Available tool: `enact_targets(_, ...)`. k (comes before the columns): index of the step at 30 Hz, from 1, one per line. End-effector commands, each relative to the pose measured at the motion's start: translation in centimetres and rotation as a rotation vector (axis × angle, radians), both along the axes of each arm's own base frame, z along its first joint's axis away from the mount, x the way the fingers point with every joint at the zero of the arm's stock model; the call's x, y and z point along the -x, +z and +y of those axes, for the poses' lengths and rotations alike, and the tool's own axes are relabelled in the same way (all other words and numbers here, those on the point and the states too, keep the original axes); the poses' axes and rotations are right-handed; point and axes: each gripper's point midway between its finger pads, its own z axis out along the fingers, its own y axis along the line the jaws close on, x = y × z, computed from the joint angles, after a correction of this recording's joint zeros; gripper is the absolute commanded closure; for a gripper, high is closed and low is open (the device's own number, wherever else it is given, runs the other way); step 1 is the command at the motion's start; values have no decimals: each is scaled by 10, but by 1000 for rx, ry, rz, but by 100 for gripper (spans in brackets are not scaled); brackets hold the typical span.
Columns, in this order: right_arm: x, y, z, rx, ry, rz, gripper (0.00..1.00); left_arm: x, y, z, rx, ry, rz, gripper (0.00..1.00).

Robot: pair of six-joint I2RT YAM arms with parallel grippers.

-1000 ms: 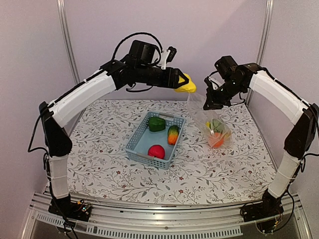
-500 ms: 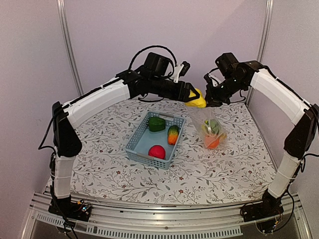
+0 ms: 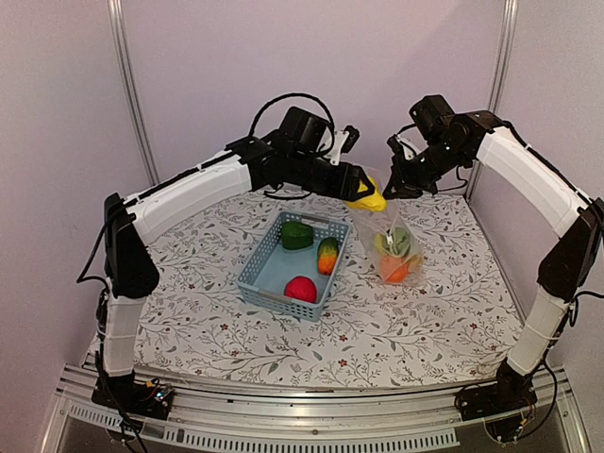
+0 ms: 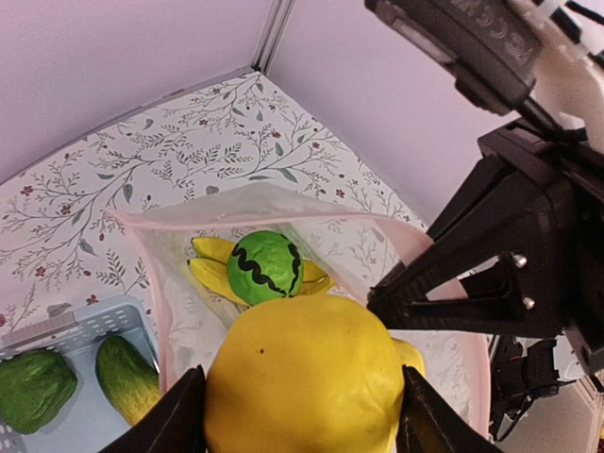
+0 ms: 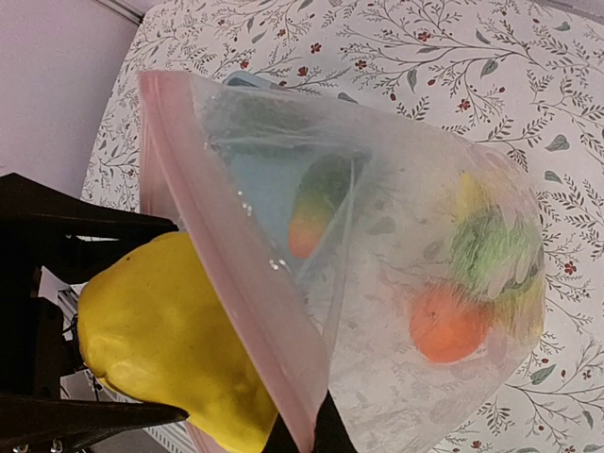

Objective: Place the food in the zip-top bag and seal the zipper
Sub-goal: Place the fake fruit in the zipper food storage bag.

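Note:
My left gripper [image 3: 366, 198] is starting to release a round yellow toy fruit [image 4: 302, 377] right at the open mouth of the clear zip-top bag [image 3: 394, 250]. My right gripper [image 3: 394, 184] is shut on the bag's pinkish zipper strip [image 5: 226, 274] and holds the bag hanging, its bottom on the table. Inside the bag lie the striped melon [image 4: 265, 266], the banana [image 4: 212, 264] and the orange [image 5: 451, 326]. The yellow fruit [image 5: 160, 340] sits in the open mouth, behind the near strip, in the right wrist view.
The blue-grey basket [image 3: 260, 274] stands left of the bag and holds the green pepper [image 3: 296, 234], the mango [image 3: 327, 255] and the red apple [image 3: 300, 288]. The back wall and a corner post are close behind both grippers.
My left gripper has moved right and down with the yellow fruit, to the bag's mouth. The bag has swung slightly left in my right gripper.

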Motion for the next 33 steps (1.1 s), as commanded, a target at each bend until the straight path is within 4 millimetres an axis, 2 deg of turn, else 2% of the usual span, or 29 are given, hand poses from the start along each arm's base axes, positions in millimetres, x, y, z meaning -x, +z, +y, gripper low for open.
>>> enact_targets(1, 1, 8, 4, -13, 5, -10, 100, -6, -35, 5, -94, 69, 36, 37)
enact_targets(5, 1, 7, 5, -15, 5, -7, 100, -10, -33, 9, -93, 106, 44, 24)
enact_targets(6, 1, 5, 6, -16, 8, -1, 100, -10, -30, 9, -83, 112, 46, 19)
enact_targets(7, 1, 4, 7, -19, 11, 3, 100, -10, -26, 8, -73, 114, 45, 4)
enact_targets(8, 1, 2, 8, -25, 14, 11, 100, -11, -20, 8, -60, 117, 40, 1)
enact_targets(15, -4, -5, 8, -79, 8, 48, 100, -13, 37, 15, 55, 126, -21, 0)
enact_targets(20, -9, -6, 1, -77, -4, 51, 100, -17, 73, 46, 83, 176, -101, 0)
enact_targets(21, -10, -7, -2, -72, -10, 51, 100, -12, 79, 49, 87, 156, -137, 0)
enact_targets(23, -12, -7, -11, -55, -30, 47, 100, 1, 107, 59, 155, 124, -257, 0)
enact_targets(25, -15, -7, -25, -36, -64, 44, 100, 10, 122, 79, 212, 157, -332, 0)
enact_targets(28, -20, -3, -55, -9, -130, 29, 100, 8, 109, 104, 182, 205, -316, 0)
enact_targets(30, -21, 4, -72, -4, -162, 19, 100, 5, 88, 115, 102, 225, -283, 1)
enact_targets(33, -21, 12, -101, 37, -223, 2, 100, 9, 46, 124, -44, 204, -242, 9)
